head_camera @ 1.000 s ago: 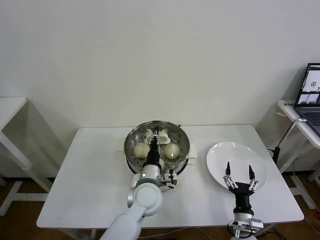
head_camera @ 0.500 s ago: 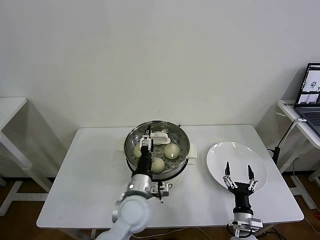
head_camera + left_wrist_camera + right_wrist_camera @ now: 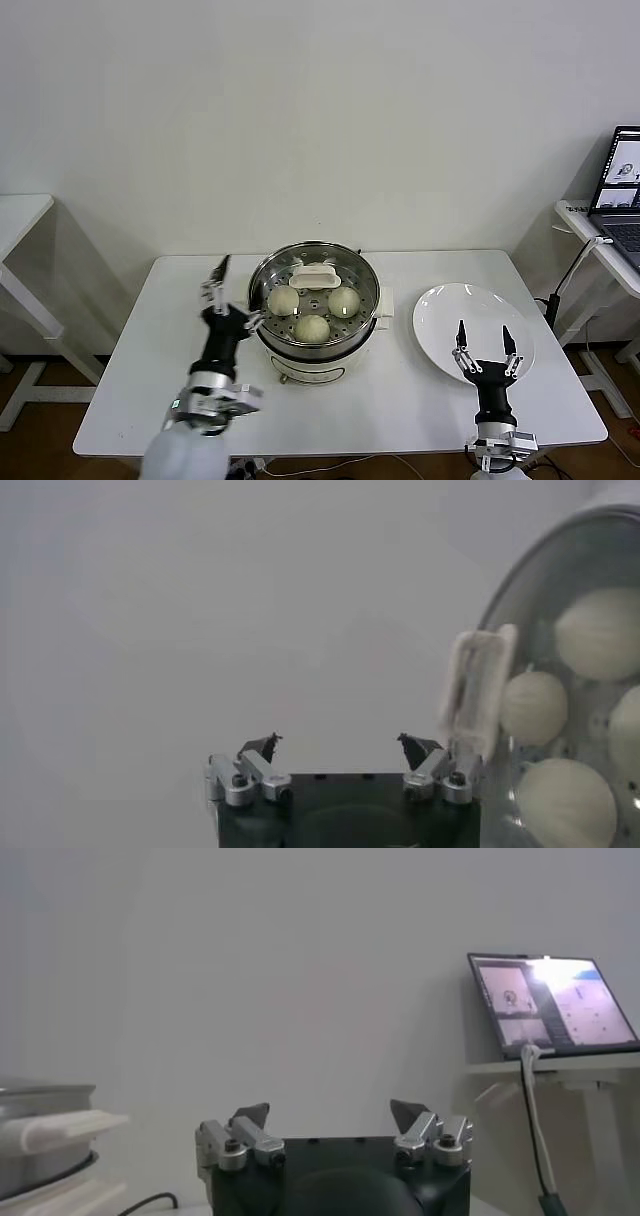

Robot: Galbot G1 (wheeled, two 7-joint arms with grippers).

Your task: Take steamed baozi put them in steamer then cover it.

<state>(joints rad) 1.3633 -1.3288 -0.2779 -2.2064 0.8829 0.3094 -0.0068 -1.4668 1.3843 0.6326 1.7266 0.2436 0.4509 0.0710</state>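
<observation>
Steel pot (image 3: 316, 345) at the middle of the white worktop (image 3: 160, 360), holding four pale buns (image 3: 533, 706); only three in plain sight from the head camera. Glass lid (image 3: 340, 272) apparently lying over the pot already, with its white handle (image 3: 313, 277) toward the far side and the buns showing through the glass. Hard to say whether seated evenly all round.

Left claw (image 3: 232, 300) raised just left of the pot, spread wide, holding nothing. Right claw (image 3: 484, 342) over the near edge of the white plate (image 3: 450, 305) at the right, also spread wide and empty. Laptop (image 3: 625, 190) on a side table at the far right.

Likely trouble from here:
- Lid perhaps sitting crooked; a nudge could tip or slide it off the rim.
- Left claw very near the pot's left side; a careless sweep toward the right could catch the side grip or the rim and shift the pot.
- Right claw well above the plate; a drop and a pull toward the near edge could clip the plate and push it along the worktop.
</observation>
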